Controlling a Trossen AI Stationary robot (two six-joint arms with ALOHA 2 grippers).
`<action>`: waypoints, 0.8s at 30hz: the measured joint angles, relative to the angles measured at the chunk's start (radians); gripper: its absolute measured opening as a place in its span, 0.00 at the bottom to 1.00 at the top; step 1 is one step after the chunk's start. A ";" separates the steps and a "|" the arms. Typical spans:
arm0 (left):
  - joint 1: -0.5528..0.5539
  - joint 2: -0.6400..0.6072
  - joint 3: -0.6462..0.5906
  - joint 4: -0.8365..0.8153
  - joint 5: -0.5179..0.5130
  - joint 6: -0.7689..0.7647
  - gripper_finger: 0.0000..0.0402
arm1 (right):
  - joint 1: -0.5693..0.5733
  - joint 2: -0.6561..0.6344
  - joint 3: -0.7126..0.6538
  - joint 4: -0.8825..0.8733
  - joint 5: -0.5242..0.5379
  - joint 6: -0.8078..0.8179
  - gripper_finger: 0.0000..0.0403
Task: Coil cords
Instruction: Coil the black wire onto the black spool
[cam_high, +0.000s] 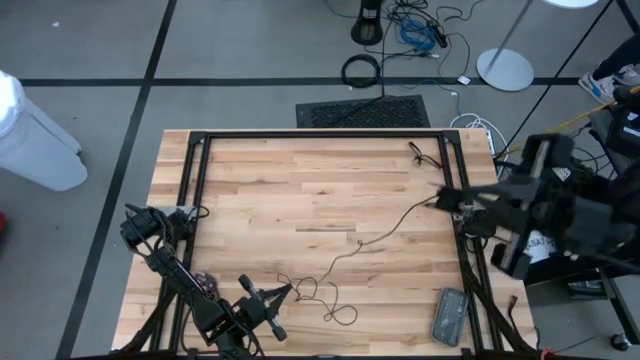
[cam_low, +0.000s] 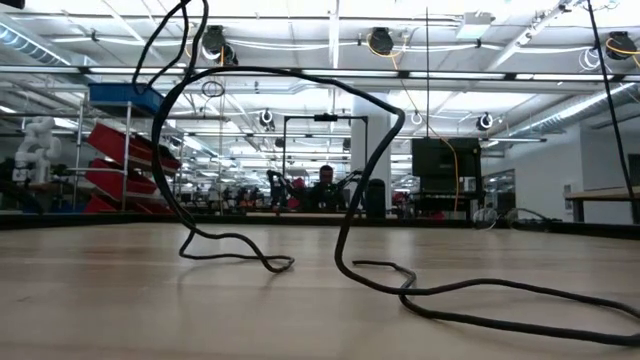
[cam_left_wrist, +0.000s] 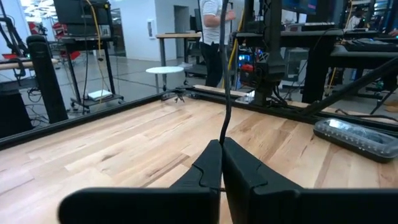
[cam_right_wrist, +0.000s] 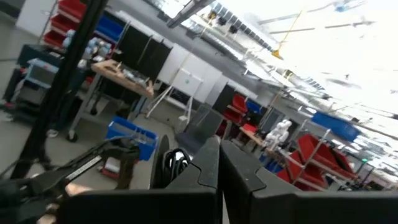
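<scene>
Left gripper (cam_left_wrist: 221, 163) is at the near table edge, fingers pinched together on the cord (cam_high: 345, 255). The cord runs slack across the table (cam_high: 300, 180) toward the right gripper (cam_high: 445, 200), whose fingers are together. Recommend gathering loops slowly, keeping the pinch firm.

A thin black cord (cam_high: 385, 228) runs across the wooden worktop (cam_high: 300, 190), from the right gripper (cam_high: 447, 202) near the right edge down to a loose tangle by the near edge. The left gripper (cam_high: 284, 293) sits at that tangle, touching the cord's loops. A second short cord piece (cam_high: 422, 155) lies near the far right corner. A flat grey case (cam_high: 449, 315) rests at the near right corner.
</scene>
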 joint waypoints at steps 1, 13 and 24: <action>0.000 0.000 0.000 0.011 0.000 0.008 0.05 | -0.008 0.001 -0.003 -0.043 -0.002 0.045 0.00; -0.039 -0.009 0.000 0.254 -0.004 0.325 0.40 | -0.117 0.001 -0.011 -0.397 -0.003 0.417 0.00; 0.005 -0.203 0.025 0.491 -0.028 0.816 0.44 | -0.172 0.052 -0.012 -0.617 -0.081 0.667 0.00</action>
